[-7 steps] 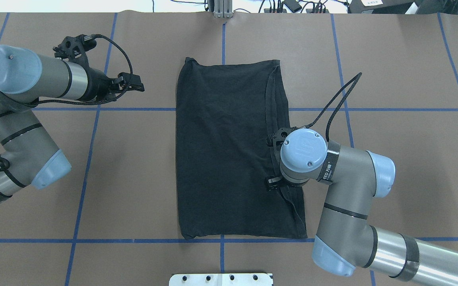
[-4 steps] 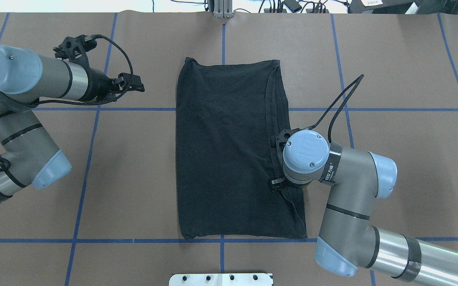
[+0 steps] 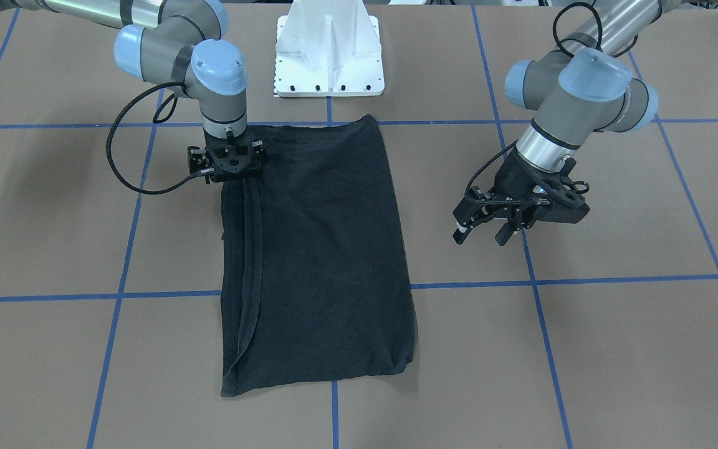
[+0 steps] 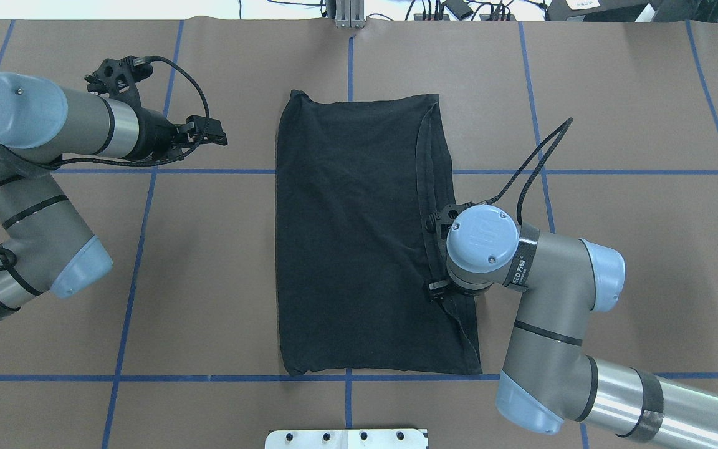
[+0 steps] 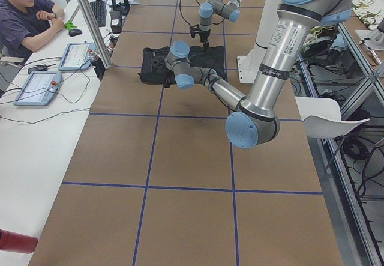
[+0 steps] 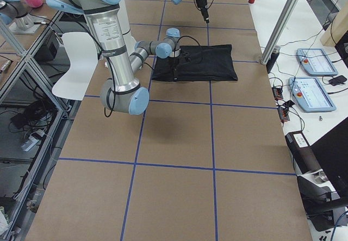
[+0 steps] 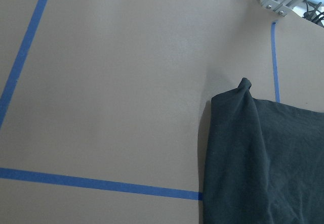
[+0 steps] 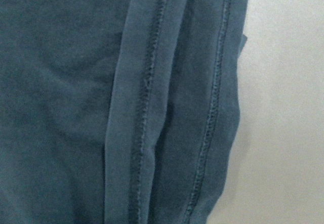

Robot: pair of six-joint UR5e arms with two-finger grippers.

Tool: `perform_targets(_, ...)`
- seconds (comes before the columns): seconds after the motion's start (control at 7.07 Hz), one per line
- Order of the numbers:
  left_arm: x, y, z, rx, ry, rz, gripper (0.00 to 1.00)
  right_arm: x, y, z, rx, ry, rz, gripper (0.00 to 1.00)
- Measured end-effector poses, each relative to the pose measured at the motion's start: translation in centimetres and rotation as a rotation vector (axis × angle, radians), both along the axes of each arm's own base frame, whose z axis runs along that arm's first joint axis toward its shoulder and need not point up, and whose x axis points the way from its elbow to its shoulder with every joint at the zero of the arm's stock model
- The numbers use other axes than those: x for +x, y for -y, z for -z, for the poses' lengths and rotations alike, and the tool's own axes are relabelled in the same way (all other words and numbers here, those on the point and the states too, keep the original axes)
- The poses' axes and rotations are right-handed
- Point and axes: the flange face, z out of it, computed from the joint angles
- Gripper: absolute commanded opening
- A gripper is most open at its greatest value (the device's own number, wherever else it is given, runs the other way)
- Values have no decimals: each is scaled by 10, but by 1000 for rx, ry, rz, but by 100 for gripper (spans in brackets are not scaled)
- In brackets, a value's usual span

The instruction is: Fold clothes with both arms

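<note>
The black T-shirt lies flat in the middle of the table, folded into a tall rectangle with its plain side up. Layered stitched hems run along its edge on my right side. My right gripper points straight down onto that hemmed edge, near the end closest to my base. Its wrist hides the fingers, so I cannot tell whether it is open or shut. My left gripper hovers open over bare table beside the shirt's other long edge, holding nothing. The left wrist view shows the shirt's far corner.
The white pedestal mount stands at the table's base side. Blue tape lines grid the brown tabletop. An aluminium post rises at the far edge. A person sits at a side bench with control pendants.
My right wrist has crept a little to the right, away from the shirt's middle. The shirt's outline and the left arm look the same.
</note>
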Motion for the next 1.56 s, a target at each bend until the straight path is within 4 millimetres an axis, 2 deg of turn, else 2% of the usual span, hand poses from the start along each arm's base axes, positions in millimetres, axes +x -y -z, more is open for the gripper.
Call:
perform_targets(0.71, 0, 0, -1, -1, 1, 0, 100, 0, -5, 8, -8, 23, 14, 100)
perform_targets(1.13, 0, 0, 0, 0, 0, 0, 100, -5, -11, 4, -13, 16, 27, 100)
perform_targets(1.56, 0, 0, 2, 3, -3, 0, 100, -2, -7, 0, -18, 10, 21, 100)
